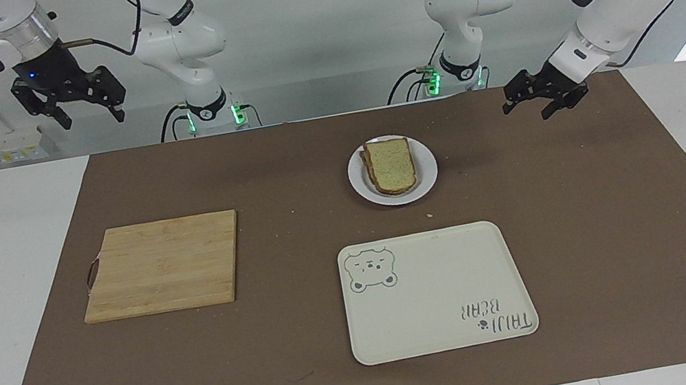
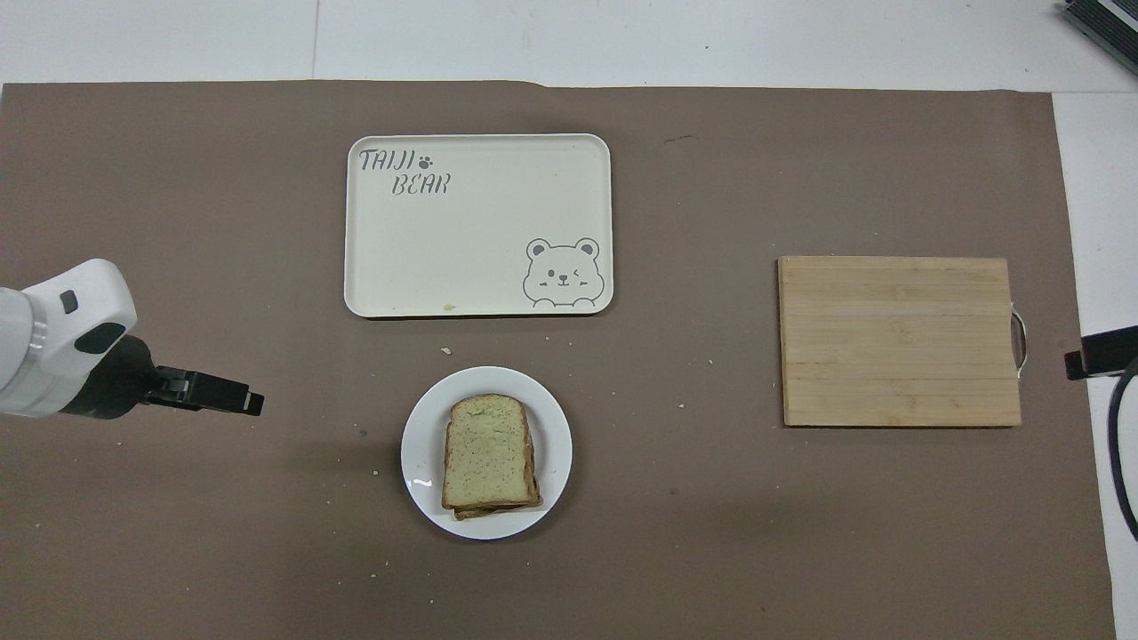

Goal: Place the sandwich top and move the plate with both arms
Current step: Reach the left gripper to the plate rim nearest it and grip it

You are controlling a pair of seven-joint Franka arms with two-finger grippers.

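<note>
The speckled, brown-crusted sandwich top (image 1: 391, 165) already lies on the stack on the round white plate (image 1: 427, 180), nearest the robots, so placing looks done; moving the plate remains. The left gripper (image 1: 543, 96), unclenched and empty, hangs over the brown mat (image 1: 311, 337) near the plate; the right gripper (image 1: 69, 99) waits, released, high above its end. Farther out lie the wooden board (image 1: 163, 266) and smooth cream tray (image 1: 438, 302).

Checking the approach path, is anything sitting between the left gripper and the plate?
No: only bare brown mat separates the left gripper from the plate, clearest in the facing view.
</note>
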